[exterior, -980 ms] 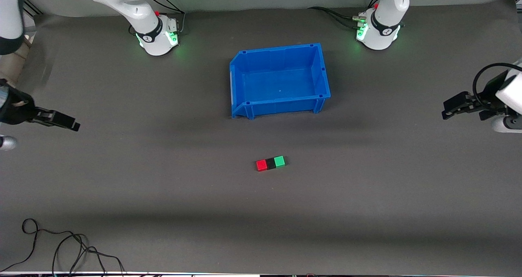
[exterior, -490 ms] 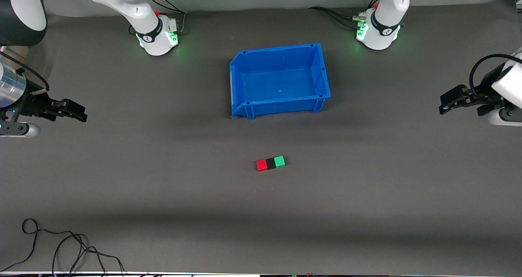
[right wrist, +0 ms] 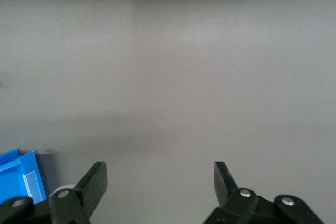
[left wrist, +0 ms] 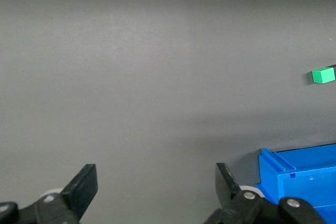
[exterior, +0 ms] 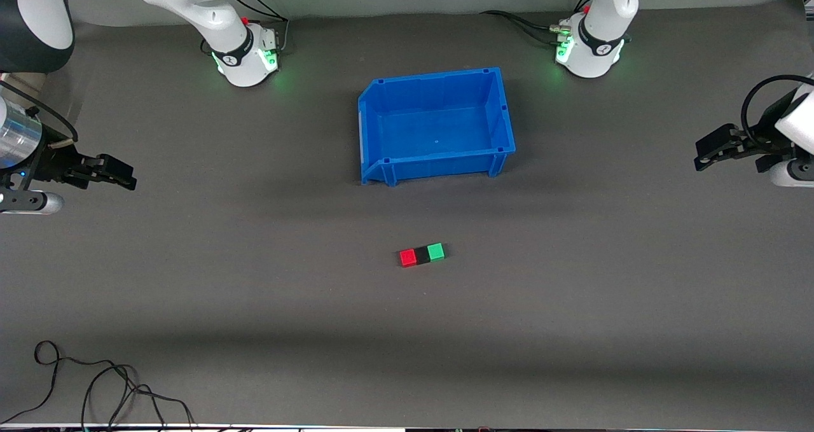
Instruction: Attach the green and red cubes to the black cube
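Observation:
The red cube [exterior: 407,257], the black cube [exterior: 422,254] and the green cube [exterior: 435,251] lie in one touching row on the grey mat, nearer to the front camera than the blue bin, the black one in the middle. The green cube [left wrist: 323,76] also shows in the left wrist view. My left gripper [exterior: 701,156] is open and empty over the mat at the left arm's end of the table [left wrist: 156,179]. My right gripper [exterior: 129,177] is open and empty over the mat at the right arm's end [right wrist: 160,177]. Both are well away from the cubes.
An empty blue bin [exterior: 381,95] stands mid-table between the bases and the cubes; its corner shows in the left wrist view [left wrist: 299,182] and the right wrist view [right wrist: 21,174]. A loose black cable [exterior: 95,387] lies at the front corner at the right arm's end.
My right gripper has shifted and turned slightly. My left gripper has shifted slightly. The cubes have not moved.

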Tool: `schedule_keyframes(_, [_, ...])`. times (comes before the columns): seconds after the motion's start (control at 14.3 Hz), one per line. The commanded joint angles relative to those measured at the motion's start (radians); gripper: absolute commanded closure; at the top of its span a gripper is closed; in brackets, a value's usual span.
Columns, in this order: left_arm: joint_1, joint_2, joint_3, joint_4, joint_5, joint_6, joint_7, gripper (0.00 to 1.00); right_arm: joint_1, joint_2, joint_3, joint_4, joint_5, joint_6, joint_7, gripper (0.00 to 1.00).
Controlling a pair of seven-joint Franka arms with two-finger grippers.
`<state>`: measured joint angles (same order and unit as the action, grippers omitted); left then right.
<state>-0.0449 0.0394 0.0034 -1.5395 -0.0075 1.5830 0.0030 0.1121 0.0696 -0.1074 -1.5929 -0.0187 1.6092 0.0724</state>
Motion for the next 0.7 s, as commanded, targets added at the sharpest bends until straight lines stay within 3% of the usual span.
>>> schedule_keyframes(0.0, [-0.009, -0.026, 0.007, -0.024, 0.009, -0.003, 0.014, 0.00, -0.102, -0.045, 0.079, -0.039, 0.000, 0.023, -0.025, 0.09])
schedule_keyframes(0.14, [-0.010, -0.020, 0.006, -0.015, 0.012, -0.006, 0.014, 0.00, -0.143, -0.056, 0.127, -0.042, -0.001, 0.021, -0.022, 0.09])
schedule_keyframes(0.63, [-0.010, -0.015, 0.006, -0.011, 0.015, -0.012, 0.017, 0.00, -0.149, -0.079, 0.141, -0.059, 0.005, 0.017, -0.013, 0.09])
